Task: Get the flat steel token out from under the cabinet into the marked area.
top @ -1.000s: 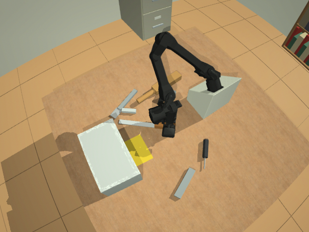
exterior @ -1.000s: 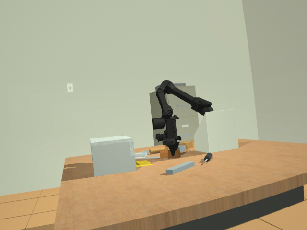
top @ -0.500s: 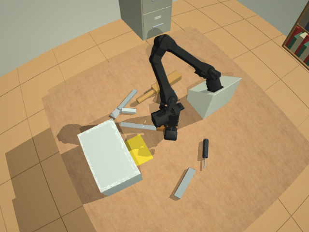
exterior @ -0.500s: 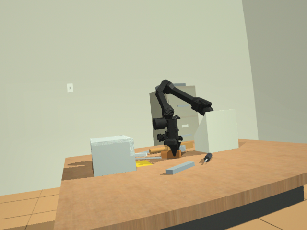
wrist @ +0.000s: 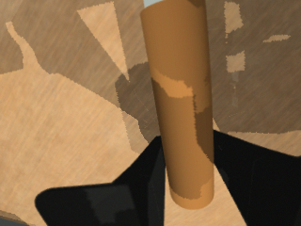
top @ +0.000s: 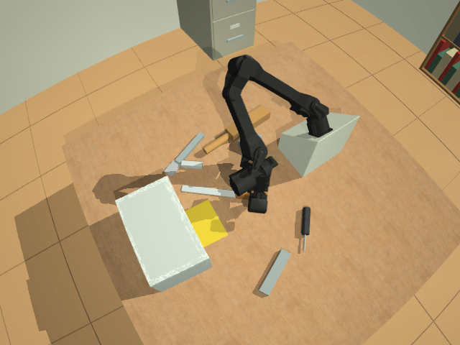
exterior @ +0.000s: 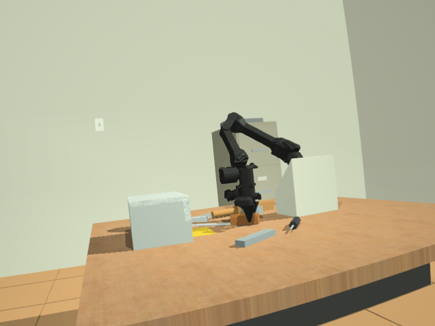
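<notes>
The white cabinet (top: 163, 230) (exterior: 161, 221) stands at the left. The yellow marked area (top: 210, 236) (exterior: 203, 232) lies against its front. The token is not visible, and the vent slots do not show. My gripper (exterior: 249, 219) (wrist: 183, 137) is shut on the round orange handle (exterior: 236, 219) (wrist: 181, 94) of a tool with a long flat steel blade (top: 204, 190) (exterior: 214, 224). The blade points left towards the cabinet's far front corner, beyond the marked area, and its tip is short of the cabinet. The tool looks level and low over the table; contact with it cannot be told.
Beyond the blade lie an angled grey metal piece (top: 190, 148) with a short arm and a wooden mallet-like thing (top: 249, 122). A black screwdriver (top: 305, 221) (exterior: 295, 223) and a grey bar (top: 274, 272) (exterior: 255, 238) lie on the near side. The pale wedge-shaped base (top: 325, 152) (exterior: 314, 185) stands at the right.
</notes>
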You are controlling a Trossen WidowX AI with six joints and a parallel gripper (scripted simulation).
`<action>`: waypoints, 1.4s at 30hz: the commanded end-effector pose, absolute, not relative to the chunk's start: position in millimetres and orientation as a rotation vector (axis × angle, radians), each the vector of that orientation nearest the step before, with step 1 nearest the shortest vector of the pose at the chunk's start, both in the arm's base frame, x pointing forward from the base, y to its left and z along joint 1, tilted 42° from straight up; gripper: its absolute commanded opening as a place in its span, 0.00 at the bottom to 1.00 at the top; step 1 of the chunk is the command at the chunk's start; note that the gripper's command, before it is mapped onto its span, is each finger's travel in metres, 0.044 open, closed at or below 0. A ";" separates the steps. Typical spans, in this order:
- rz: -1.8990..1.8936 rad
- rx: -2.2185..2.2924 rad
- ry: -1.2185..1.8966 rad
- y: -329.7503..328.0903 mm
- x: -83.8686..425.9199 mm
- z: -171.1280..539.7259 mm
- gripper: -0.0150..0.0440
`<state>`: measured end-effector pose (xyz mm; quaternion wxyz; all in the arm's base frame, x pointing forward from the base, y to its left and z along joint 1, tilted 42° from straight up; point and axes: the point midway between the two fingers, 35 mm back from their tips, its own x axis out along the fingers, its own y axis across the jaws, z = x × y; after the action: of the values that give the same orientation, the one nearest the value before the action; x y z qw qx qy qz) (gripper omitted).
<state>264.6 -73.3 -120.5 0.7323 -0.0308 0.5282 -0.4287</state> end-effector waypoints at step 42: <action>-0.940 -0.065 1.160 -30.3 258.9 -157.6 0.25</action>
<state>258.6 -34.6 -154.6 0.7326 -0.0298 0.5285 -0.4280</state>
